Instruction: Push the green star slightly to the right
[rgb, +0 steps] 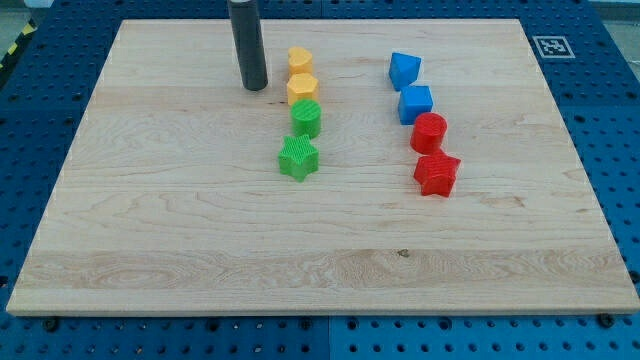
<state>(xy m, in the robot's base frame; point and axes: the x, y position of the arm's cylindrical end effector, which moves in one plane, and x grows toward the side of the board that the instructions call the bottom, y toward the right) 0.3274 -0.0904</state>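
watching the one camera view: my tip (253, 86) rests upper left of centre, beside the yellow blocks (301, 73), no fingers to report. green star (298, 157) sits mid-frame, below the green cylinder (307, 118), well apart from my tip.

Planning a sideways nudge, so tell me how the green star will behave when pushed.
The green star looks squat and flat-based, so it will probably slide, not tip or roll. Its points may make it spin under an off-centre push. It seems small and stiff, likely light. My tip is up-left of it, beside the yellow blocks.
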